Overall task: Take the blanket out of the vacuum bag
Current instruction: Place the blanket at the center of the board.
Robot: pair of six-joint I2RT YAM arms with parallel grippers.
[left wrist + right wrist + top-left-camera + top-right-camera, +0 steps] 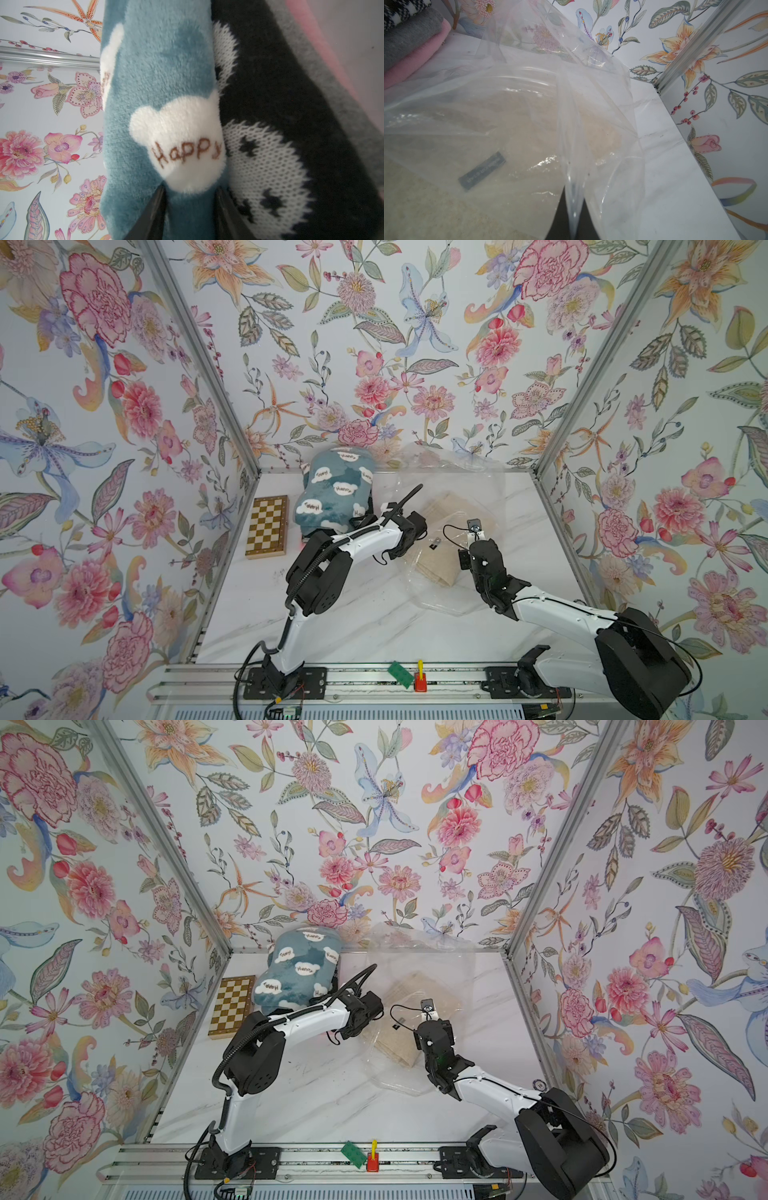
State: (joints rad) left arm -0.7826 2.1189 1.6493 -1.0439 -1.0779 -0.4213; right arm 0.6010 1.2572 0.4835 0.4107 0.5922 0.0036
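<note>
Right pincer (574, 207) is pressed together on a raised ridge of the vacuum bag (529, 93), with only thin clear film between its fingers. That hold looks fragile: glossy film can slide out under a pull, and any tug from here would likely drag the bag and its contents across the tabletop (353, 614) instead of freeing anything.

Nothing holds the beige blanket (436, 568) itself. It lies inside the bag, directly under the pinch and spreading to the left of it and nearer. Its near-left corner looks sharper, perhaps past the film's edge, though I cannot be sure.

Left pincer (190, 193) is well off to the left, nosed into the teal blanket (332, 493) that tops a stack outside the bag. Its fingers (153, 209) show against the plush, but I cannot tell whether they grip it. Closing there would seize the wrong blanket and could tip the stack, whose black-and-white knit (270, 155) lies just beside. The bag's far end is bunched against the back wall, so pulling nearward may snag it.
</note>
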